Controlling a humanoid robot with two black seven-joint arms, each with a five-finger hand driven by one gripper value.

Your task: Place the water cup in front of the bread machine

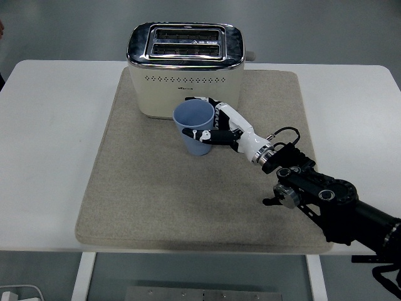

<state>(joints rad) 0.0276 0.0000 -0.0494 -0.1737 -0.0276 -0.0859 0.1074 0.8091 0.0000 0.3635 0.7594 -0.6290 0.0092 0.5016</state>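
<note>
Within the right hand (219,127) sits the cup (196,129).

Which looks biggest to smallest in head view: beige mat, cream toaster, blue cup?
1. Beige fabric mat, by far the largest.
2. Cream two-slot toaster with chrome top.
3. Light blue plastic cup, held by the right hand, smallest.

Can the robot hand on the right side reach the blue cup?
Yes, it looks like it already has it. The right robot hand is wrapped around the blue cup, which stands upright on the mat right in front of the toaster. Nothing sits between them.
</note>
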